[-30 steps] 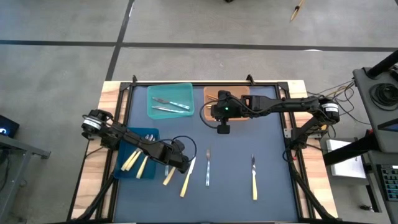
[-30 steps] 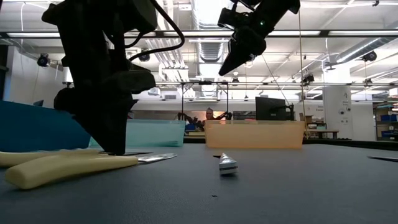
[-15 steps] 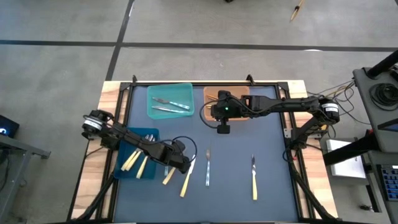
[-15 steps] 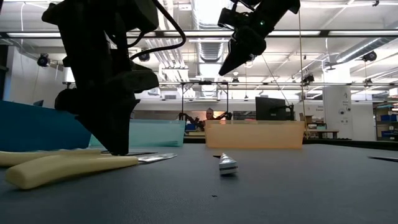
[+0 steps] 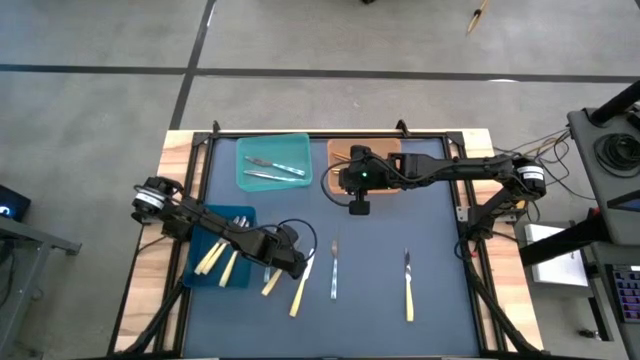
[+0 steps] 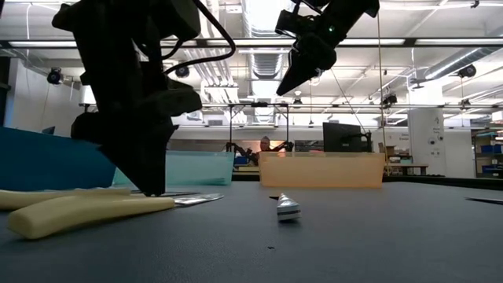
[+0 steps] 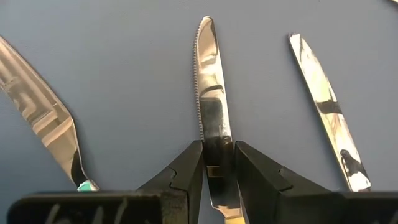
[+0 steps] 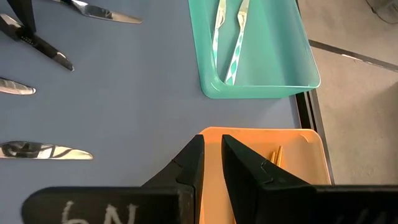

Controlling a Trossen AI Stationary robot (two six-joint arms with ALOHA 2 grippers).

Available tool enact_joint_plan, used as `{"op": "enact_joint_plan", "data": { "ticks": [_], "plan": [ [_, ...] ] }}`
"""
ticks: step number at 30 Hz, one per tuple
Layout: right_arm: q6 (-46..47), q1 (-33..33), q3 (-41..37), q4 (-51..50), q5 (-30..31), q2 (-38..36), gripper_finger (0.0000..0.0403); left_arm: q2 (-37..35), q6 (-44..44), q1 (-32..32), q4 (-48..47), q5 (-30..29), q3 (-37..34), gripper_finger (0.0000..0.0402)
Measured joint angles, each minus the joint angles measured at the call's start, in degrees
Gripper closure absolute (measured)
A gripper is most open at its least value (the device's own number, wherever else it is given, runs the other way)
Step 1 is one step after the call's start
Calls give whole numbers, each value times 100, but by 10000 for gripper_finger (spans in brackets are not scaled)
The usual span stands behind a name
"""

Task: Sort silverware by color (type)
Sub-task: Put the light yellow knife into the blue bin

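From above, you have the left gripper (image 5: pixel 297 268) low over the desk (image 5: pixel 420 215), just beside the blue bin (image 5: pixel 208 243), at the top of a pale yellow knife (image 5: pixel 301 287). A second pale yellow piece (image 5: pixel 271 282) lies near the bin's corner, and more pale yellow handles rest inside that bin. Further right on the desk lie a silvery grey piece (image 5: pixel 334 270) and another pale-handled knife (image 5: pixel 408 287), well apart. The teal bin (image 5: pixel 272 162) holds two teal-handled pieces. Your right gripper (image 5: pixel 358 207) hangs by the orange bin (image 5: pixel 342 152).

From desk height, the left gripper (image 6: pixel 151 189) reaches down to the surface with the pale yellow knife (image 6: pixel 86 214) lying at its tip. The right gripper (image 6: pixel 284 88) hangs high, holding nothing.

In your left wrist view, the jaws are clamped on the knife's blade (image 7: pixel 211 106), one finger on each side, the knife still flat on the desk. Two other blades lie either side, apart from it.

In your right wrist view, the jaws stand narrowly apart with nothing between them, over the orange bin (image 8: pixel 311 155), the teal bin (image 8: pixel 273 84) beyond.
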Motion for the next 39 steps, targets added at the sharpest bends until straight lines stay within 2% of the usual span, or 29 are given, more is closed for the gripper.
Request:
{"op": "enact_joint_plan", "data": {
  "ticks": [11,25,34,39],
  "plan": [
    [2,0,0,-4,0,0,355,-350,222,2,44,-412,0,326],
    [4,0,0,-36,0,0,355,-725,488,-16,146,-440,0,326],
    [194,0,-2,-178,-2,0,355,-1249,1039,-22,294,-583,7,326],
    [387,9,-130,-187,-199,0,355,-1410,1719,-129,269,-373,7,326]
  ]
}}
